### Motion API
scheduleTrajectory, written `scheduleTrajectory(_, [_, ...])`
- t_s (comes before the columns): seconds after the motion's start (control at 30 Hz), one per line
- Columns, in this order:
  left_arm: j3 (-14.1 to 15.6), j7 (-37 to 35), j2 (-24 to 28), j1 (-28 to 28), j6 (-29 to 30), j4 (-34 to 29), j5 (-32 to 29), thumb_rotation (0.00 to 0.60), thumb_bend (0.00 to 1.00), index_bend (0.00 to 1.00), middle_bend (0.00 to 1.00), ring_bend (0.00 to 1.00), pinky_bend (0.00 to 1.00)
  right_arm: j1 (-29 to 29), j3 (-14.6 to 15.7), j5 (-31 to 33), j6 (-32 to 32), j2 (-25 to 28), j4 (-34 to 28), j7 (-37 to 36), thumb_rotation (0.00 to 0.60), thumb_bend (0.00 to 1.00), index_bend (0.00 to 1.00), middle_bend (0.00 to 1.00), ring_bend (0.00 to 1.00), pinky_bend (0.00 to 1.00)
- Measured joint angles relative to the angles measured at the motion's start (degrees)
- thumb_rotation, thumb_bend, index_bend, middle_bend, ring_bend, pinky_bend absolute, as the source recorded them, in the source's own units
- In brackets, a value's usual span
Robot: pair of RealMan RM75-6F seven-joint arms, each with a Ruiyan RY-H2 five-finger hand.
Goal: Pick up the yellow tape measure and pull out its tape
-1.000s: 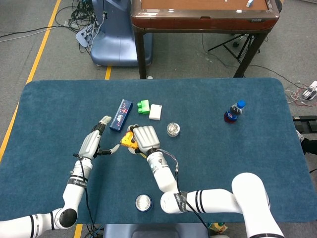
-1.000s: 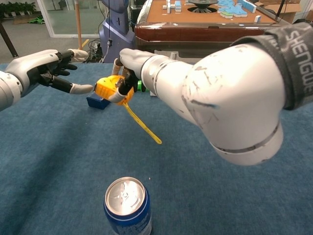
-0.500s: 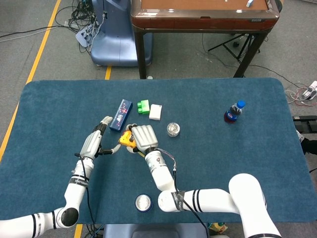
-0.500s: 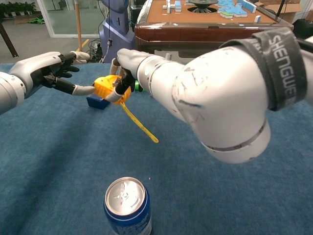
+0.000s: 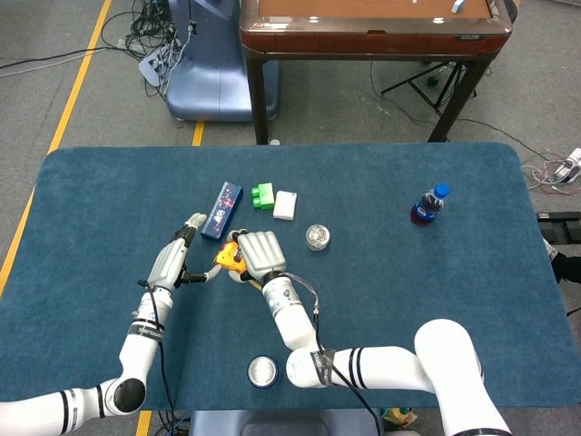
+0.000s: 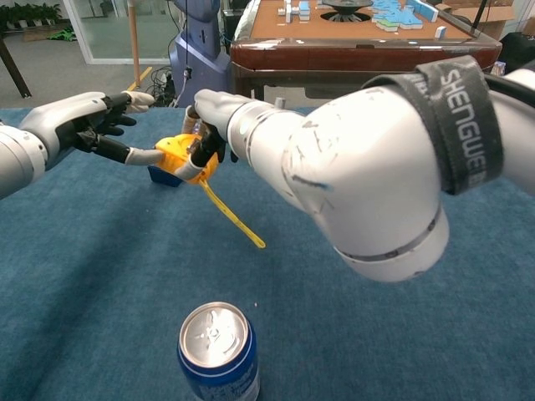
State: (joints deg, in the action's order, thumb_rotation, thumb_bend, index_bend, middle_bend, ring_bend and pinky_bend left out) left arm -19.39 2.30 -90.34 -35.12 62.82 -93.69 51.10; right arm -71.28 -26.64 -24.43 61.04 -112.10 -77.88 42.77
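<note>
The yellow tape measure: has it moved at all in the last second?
Yes. The yellow tape measure, held by the right hand, has drifted slightly left toward the left hand, judged against the blue box in the head view.

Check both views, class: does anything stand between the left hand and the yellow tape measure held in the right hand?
Nothing visible does. The left hand reaches a finger to the yellow tape measure, which the right hand holds above the table, its wrist strap hanging loose.

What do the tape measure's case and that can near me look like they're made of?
Yellow tape measure: the case looks like glossy moulded plastic, judging by its soft sheen and uniform colour. Can: likely aluminium, with a bright reflective silver lid and a blue printed wall.
</note>
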Motion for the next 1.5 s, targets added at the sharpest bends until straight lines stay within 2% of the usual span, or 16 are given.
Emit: scheduleTrajectory(1.5, [-0.94, 1.07, 1.99, 0.67, 0.7, 1.61, -3.16, 0.6, 0.23, 0.0, 0.0, 0.0, 0.0, 1.1, 1.66, 0.7, 0.22, 2.22, -3.21, 0.87, 0.6, 0.74, 0.7, 0.67, 0.62, 0.43])
